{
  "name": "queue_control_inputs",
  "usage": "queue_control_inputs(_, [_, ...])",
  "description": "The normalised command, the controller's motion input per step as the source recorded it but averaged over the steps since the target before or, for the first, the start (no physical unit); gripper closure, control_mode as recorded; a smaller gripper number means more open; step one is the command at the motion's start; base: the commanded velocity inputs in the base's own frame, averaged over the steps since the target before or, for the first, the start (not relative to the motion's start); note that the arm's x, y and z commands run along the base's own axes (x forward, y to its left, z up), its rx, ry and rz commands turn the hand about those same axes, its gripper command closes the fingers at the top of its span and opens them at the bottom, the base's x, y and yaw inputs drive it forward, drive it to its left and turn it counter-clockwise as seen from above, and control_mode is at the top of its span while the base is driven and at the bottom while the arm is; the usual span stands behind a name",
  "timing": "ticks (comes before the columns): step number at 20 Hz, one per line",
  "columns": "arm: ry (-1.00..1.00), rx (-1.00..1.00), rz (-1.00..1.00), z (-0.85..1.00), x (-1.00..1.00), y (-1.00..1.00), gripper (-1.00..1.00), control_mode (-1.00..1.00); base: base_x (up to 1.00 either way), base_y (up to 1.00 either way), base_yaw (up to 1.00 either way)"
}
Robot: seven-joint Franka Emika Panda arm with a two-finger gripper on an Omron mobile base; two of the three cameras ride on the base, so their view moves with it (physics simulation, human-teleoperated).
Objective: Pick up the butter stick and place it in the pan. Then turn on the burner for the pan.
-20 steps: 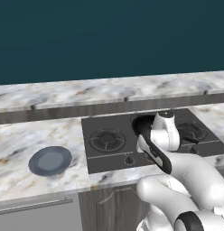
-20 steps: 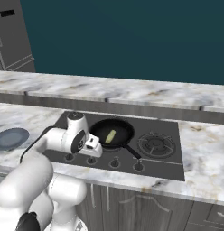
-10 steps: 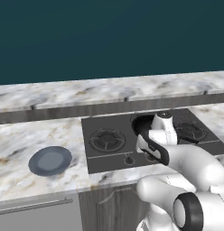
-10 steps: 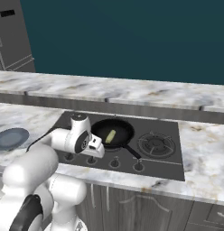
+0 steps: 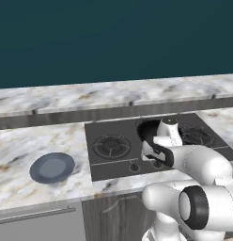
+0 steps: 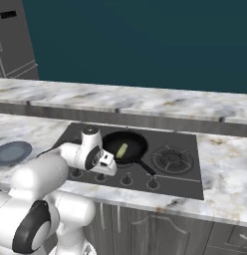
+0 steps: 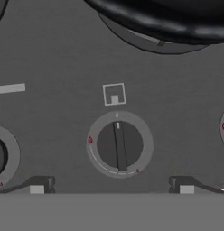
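**Butter in pan, tool over knob**

My tool (image 7: 111,185) hovers released, fingertips spread either side of a stove knob (image 7: 119,145). The butter (image 6: 121,150) lies inside the pan (image 6: 126,144) on the hob (image 6: 183,174), bench (image 6: 225,164) around.

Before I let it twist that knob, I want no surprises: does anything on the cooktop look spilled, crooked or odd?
Nothing stands out. The butter stick lies inside the pan, which sits on its burner, and the knob points straight up, centred between the open jaws of the gripper. No spills show on the cooktop.
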Motion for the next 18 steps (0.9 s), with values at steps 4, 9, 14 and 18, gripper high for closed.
queue_control_inputs(4, [0.00, 0.00, 0.00, -0.19, 0.01, 0.00, -1.00, -1.00, 0.00, 0.00, 0.00])
queue_control_inputs(9, [0.00, 0.00, 0.00, -0.23, 0.00, 0.00, -1.00, -1.00, 0.00, 0.00, 0.00])
queue_control_inputs(14, [0.00, 0.00, 0.00, -0.21, 0.00, 0.00, -1.00, -1.00, 0.00, 0.00, 0.00])
queue_control_inputs(18, [0.00, 0.00, 0.00, -0.20, 0.00, 0.00, -1.00, -1.00, 0.00, 0.00, 0.00])
